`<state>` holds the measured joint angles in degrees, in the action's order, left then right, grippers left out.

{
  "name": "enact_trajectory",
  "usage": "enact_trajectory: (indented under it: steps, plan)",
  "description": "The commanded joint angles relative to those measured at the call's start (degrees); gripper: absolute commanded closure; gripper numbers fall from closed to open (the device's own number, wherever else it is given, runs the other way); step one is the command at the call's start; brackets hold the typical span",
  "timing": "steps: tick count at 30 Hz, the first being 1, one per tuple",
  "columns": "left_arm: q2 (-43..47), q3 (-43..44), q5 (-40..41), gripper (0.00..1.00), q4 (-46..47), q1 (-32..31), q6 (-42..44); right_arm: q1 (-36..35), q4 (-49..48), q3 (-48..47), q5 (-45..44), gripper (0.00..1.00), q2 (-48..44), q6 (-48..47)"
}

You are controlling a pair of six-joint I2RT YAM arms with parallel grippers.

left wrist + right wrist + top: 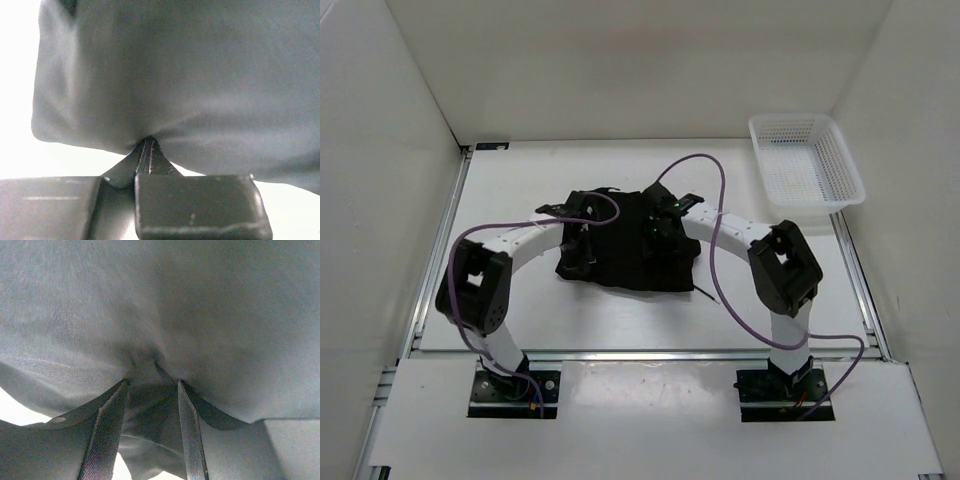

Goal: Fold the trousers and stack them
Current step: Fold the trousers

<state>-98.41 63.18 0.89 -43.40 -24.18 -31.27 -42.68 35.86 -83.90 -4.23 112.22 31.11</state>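
BLACK TROUSERS MID-FOLD: The trousers (620,262) lie folded in a compact, rough rectangle near the middle of the white table (620,320), slightly toward its far side. Their matte black cloth is folded into a fairly flat packet rather than spread out. Both arms bend inward over the packet from their bases at the near edge.

The left gripper (582,238) rests on the left part of the packet, clenched on a small pinch of the fabric. In the left wrist view its fingertips (145,154) meet tightly where the cloth gathers into a point, and smooth dark fabric fills almost the whole picture above them. A strip of bright table shows below and to the left of the cloth.

The right gripper (660,226) is over the right part of the packet, close beside the left one. Its jaws stand apart: the right wrist view shows the two ribbed fingers (106,432) spread, with a soft fold of the trousers sagging into the gap between them, released rather than squeezed.

Purple cables (716,182) loop from each arm, one arching over the garment's far right corner. A white plastic mesh basket (847,170) sits well apart from the trousers at the table's far right corner. Plain white walls (640,70) close in the table on three sides.
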Motion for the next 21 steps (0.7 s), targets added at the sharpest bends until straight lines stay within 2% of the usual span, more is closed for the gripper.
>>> enact_trajectory:
  steps: [1, 2, 4, 5, 6, 7, 9, 10, 12, 14, 18, 21]
  plan:
    - [10.5, 3.8, -2.5, 0.90, -2.0, -0.5, 0.9, 1.1, 1.9, -2.1, -4.6, 0.49, -7.1, -1.6]
    - [13.4, 5.9, -2.5, 0.86, -3.8, -0.5, 0.9, 1.1, 3.6, -2.1, -6.1, 0.45, -11.2, -1.6]
    - [15.3, 14.0, -0.5, 0.78, -9.4, -1.7, 2.0, 1.1, 5.5, -3.4, -8.5, 0.24, -17.0, -2.4]
    - [16.7, 17.1, 0.2, 0.75, -11.1, -1.7, 2.5, 1.1, 7.8, -3.4, -10.0, 0.08, -18.8, -3.0]
    - [17.4, 20.0, 1.2, 0.64, -12.7, -1.7, 3.0, 1.1, 8.7, -3.9, -13.1, 0.01, -20.4, -3.0]
    - [18.0, 25.5, 1.8, 0.56, -14.0, -1.7, 4.0, 1.8, 9.4, -3.9, -14.4, 0.00, -23.9, -3.9]
    - [20.0, 30.1, 3.1, 0.35, -16.5, -1.7, 4.7, 3.4, 9.9, -2.4, -16.4, 0.00, -27.8, -4.7]
    - [20.8, 33.6, 3.6, 0.16, -16.5, -1.7, 5.4, 4.1, 9.9, -0.3, -16.9, 0.00, -32.2, -5.4]
    - [23.4, 35.9, 5.0, 0.05, -17.1, -1.7, 5.4, 6.0, 9.9, 2.0, -19.5, 0.00, -39.0, -5.4]
    - [26.2, 37.3, 5.9, 0.00, -17.1, -1.7, 5.4, 6.9, 9.9, 5.5, -22.3, 0.00, -43.2, -5.4]
    - [31.1, 36.5, 7.6, 0.00, -16.4, -1.7, 4.8, 10.1, 11.9, 9.7, -29.1, 0.00, -52.4, -4.8]
    - [33.7, 34.3, 9.9, 0.00, -15.8, -1.7, 3.7, 11.9, 14.8, 11.0, -31.8, 0.00, -55.3, -4.2]
